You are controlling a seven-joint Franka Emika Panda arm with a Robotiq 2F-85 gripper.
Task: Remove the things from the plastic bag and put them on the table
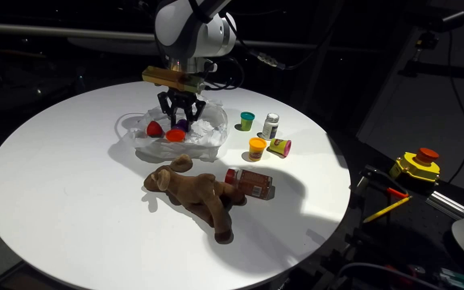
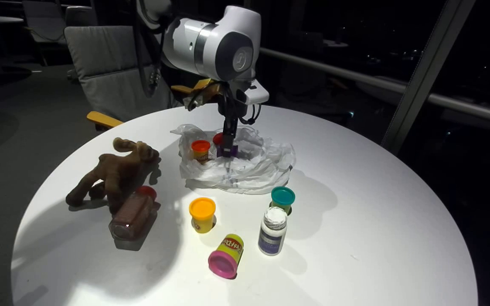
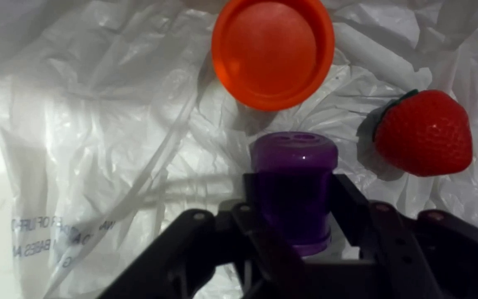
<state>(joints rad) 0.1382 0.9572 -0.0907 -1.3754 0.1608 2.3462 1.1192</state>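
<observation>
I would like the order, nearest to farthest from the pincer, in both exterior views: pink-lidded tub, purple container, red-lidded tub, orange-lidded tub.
1. Purple container: within the pincer.
2. Red-lidded tub: in the bag, beside it.
3. Orange-lidded tub: upright on the table.
4. Pink-lidded tub: lying just past that.

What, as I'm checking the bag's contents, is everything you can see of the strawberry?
The strawberry is red, with dimpled, shiny skin that looks like plastic; a sliver of green shows at its stem end. It appears to lie on its side, stem end toward the upper left of the wrist view, resting on the crumpled plastic bag. It is apart from the purple container, the red-lidded tub and the gripper.
</observation>
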